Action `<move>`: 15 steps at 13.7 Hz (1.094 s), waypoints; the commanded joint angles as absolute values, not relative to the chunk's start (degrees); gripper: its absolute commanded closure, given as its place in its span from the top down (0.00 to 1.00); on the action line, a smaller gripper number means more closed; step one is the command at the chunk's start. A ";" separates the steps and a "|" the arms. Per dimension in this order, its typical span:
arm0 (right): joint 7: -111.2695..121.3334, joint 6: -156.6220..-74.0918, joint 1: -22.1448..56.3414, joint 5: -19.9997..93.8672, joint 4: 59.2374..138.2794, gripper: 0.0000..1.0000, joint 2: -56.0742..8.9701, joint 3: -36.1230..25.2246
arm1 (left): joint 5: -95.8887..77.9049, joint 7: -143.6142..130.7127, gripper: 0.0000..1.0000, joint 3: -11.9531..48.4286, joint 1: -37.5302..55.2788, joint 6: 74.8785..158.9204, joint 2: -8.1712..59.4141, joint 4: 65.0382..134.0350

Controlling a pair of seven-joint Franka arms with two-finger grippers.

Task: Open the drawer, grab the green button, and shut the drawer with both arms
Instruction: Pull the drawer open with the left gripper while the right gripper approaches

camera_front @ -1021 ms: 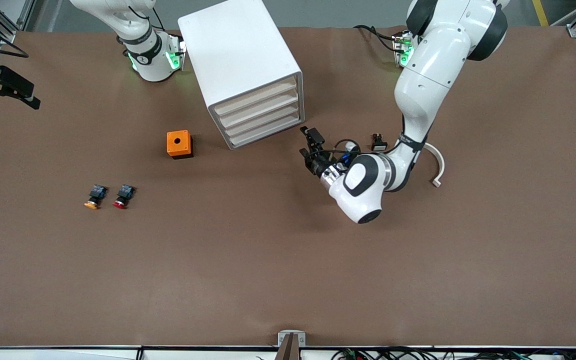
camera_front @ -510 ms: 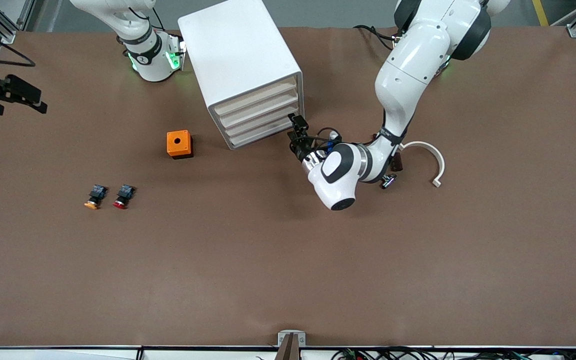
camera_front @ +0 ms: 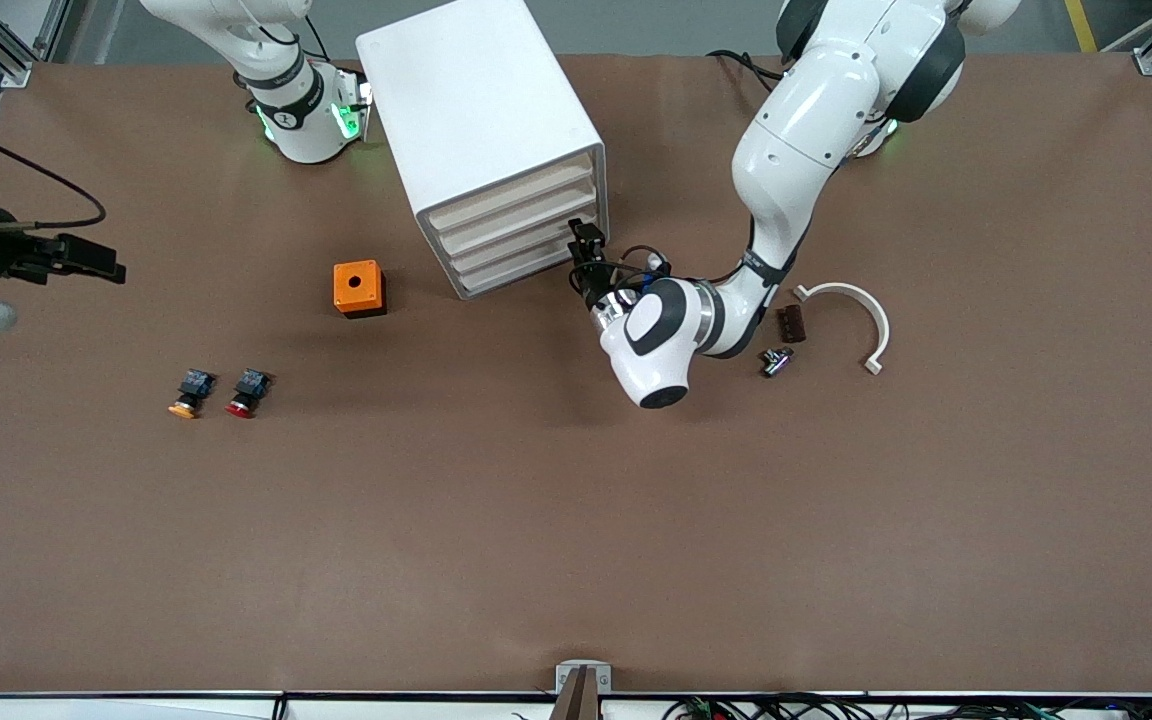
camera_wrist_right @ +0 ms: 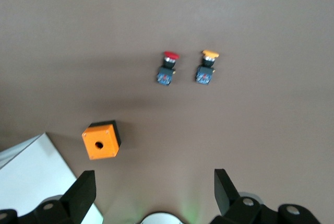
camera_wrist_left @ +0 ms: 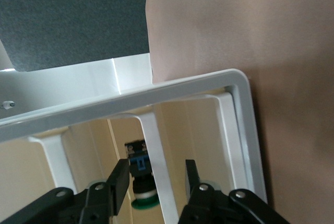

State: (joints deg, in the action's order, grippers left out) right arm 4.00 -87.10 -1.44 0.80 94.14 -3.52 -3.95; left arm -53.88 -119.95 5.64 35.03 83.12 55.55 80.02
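left gripper [camera_front: 584, 243] sits at the cabinet [camera_front: 481, 120] front, fingers partly apart, straddling a white rib at the drawer [camera_wrist_left: 156, 130] edge, gripping nothing surely. button [camera_wrist_left: 140, 169] shows inside the cabinet, green cap visible: likely light, hard, smooth; best pinched across its body. right gripper [camera_wrist_right: 154, 192] hangs open high over the table, waiting.

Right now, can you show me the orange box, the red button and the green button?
orange box [camera_front: 359, 287], front view, its top face
red button [camera_front: 239, 409], front view, its cap
green button [camera_wrist_left: 144, 199], left wrist view, its cap
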 commanded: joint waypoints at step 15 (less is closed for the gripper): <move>-39.17 -85.25 7.02 4.39 92.64 1.00 -3.52 -2.99 | -53.88 -119.80 0.14 4.92 36.39 78.05 58.54 79.28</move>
State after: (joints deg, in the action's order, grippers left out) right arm -33.92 -85.69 6.01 2.77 93.38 -3.68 -2.73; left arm -53.88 -119.95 5.39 36.96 79.08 58.05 80.17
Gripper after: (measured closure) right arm 0.000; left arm 0.837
